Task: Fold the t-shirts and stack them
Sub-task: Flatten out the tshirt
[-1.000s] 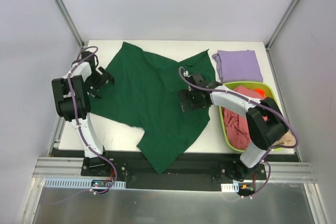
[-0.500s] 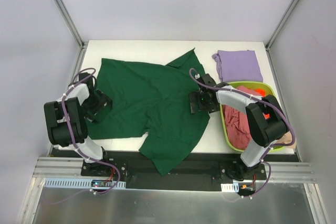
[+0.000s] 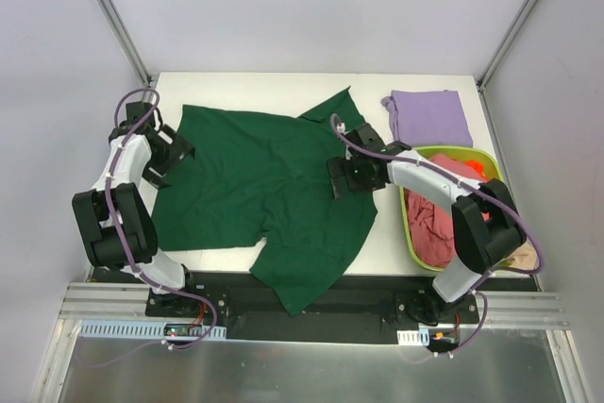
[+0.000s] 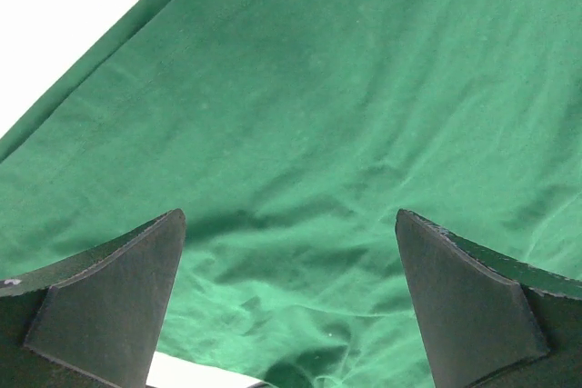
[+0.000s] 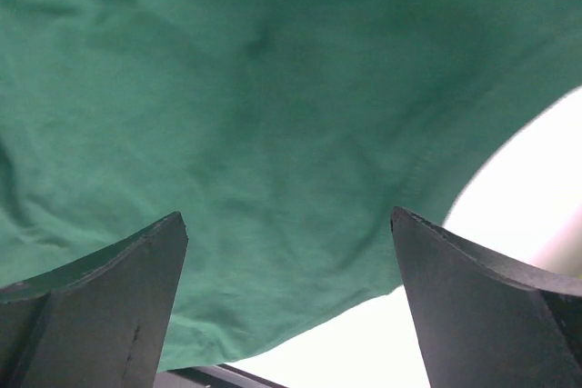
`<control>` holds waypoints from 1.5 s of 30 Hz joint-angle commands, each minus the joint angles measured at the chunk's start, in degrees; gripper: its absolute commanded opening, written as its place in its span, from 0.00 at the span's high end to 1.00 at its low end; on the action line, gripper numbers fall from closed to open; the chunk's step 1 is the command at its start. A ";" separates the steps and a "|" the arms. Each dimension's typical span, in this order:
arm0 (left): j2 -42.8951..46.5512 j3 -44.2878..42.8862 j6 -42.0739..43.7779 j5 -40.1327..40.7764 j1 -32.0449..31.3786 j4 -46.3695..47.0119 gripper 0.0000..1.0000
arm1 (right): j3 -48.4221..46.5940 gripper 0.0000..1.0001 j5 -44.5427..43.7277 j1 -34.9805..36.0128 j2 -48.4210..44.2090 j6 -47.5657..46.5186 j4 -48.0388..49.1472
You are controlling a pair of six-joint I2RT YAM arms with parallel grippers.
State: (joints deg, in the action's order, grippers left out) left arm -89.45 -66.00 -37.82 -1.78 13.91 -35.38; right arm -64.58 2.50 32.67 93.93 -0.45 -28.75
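Note:
The dark green t-shirt (image 3: 264, 191) lies spread over the table's middle, its lower part hanging over the near edge. My left gripper (image 3: 173, 153) is open at the shirt's left edge; in its wrist view green cloth (image 4: 300, 134) fills the frame between the spread fingers (image 4: 109, 302). My right gripper (image 3: 343, 176) is open over the shirt's right side, the cloth (image 5: 236, 134) below its fingers (image 5: 100, 306). A folded lilac-purple t-shirt (image 3: 429, 117) lies at the back right. A pinkish-red t-shirt (image 3: 432, 219) and a beige one (image 3: 517, 250) sit in the basket.
The lime-green plastic basket (image 3: 406, 233) stands at the right edge of the table, with small orange objects (image 3: 483, 172) in it. The white table (image 3: 283, 84) shows bare along the back and at the front left. Grey walls close in on both sides.
The green shirt was pulled flatter and toward the left between the earliest frame and half a second ago. Since then my left gripper has moved back up along the shirt's left edge, and my right gripper shifted slightly left.

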 commanded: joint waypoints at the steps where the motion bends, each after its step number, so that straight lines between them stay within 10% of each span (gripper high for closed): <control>1: -4.14 -1.68 2.40 -5.68 -0.38 0.13 0.01 | -1.95 0.04 4.17 3.37 3.35 3.43 1.50; 13: -14.70 -2.47 4.86 -6.75 -0.38 1.89 0.01 | -6.35 0.04 6.11 -3.56 17.16 0.89 -1.12; 30: -8.56 0.52 4.69 -1.46 -0.20 -1.54 0.01 | -7.23 0.04 1.36 -9.64 7.42 -11.68 -10.71; 45: -18.99 -22.49 6.36 -9.56 -1.78 -2.24 0.01 | -35.15 0.04 4.35 -10.51 23.03 -9.92 -10.70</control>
State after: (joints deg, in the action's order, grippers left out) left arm -102.10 -83.37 -32.36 -8.91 12.67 -36.16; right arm -91.24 6.74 23.31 108.95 -10.74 -37.45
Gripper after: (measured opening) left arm 0.990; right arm 0.963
